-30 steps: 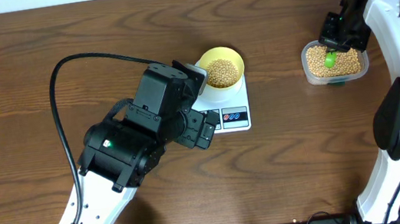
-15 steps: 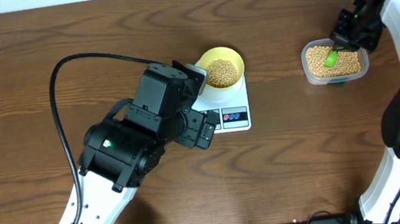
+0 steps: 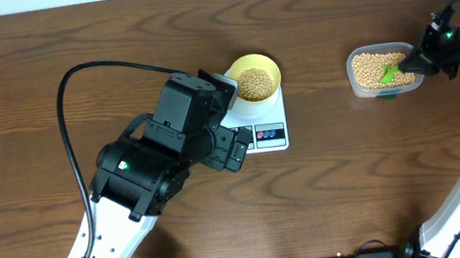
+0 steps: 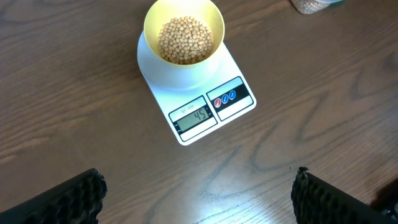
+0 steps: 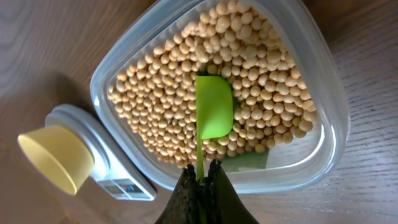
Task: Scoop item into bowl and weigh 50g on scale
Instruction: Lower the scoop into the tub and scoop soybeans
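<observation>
1. Left gripper: my wrist camera catches only two dark padded fingertips, at the 7 and 5 o'clock corners. They are spread wide and hold nothing. From overhead the arm's own bulk hides them.
2. Scale: it lies flat on the table. Its display seems to read 45, but the digits are small. From overhead the left wrist covers the scale's 9 o'clock edge, so I get no reading there.
3. Bowl: it sits on the platform at the scale's 12 o'clock end and holds beans. The right wrist view shows the bowl side-on, so its contents are hidden.
4. Tub: it stands well apart at 3 o'clock of the scale and is filled with more beans.
5. Right gripper: its fingers are pressed together on the thin handle of the green scoop. The scoop's blade lies on the tub's beans, and I see no beans on it. From overhead the gripper is at the tub's 3 o'clock rim, and I cannot make out its grip.
</observation>
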Tool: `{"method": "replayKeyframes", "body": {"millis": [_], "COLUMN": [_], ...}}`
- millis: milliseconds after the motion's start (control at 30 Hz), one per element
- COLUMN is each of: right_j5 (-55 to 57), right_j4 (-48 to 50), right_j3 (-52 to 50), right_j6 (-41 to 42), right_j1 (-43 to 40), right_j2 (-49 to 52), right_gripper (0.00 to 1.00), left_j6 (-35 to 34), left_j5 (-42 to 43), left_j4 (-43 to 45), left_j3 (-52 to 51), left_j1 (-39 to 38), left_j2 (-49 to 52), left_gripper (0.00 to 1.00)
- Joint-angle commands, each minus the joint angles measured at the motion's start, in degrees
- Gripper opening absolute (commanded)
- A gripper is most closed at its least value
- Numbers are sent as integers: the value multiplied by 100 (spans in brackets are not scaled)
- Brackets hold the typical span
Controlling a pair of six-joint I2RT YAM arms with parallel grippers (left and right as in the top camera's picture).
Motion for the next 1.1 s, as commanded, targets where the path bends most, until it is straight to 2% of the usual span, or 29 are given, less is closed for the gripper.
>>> {"method": "replayKeyframes", "body": {"millis": [0,233,700,1067], "right_j5": [-411,-970,-1368,-1329], "right_j4": [-70,-190,-822,-660], "right_j3": [-85,-85,-83,-83], "right_j6": [-573,-1126,-2223,-2382], "right_j1": [-103,-249,-509,-616], "right_j2": [-70,-70,-72,-72], "right_gripper": [1,1,1,1], "left_j6": [37,37,37,37], "left_j5": [-70,-70,-70,-70], "left_j4": [-13,-13,-13,-13], "left_j3": [127,127,127,127], "left_j1": [13,13,13,13], "left_j2": [-2,-2,-2,-2], "left_gripper": [98,98,98,98]}}
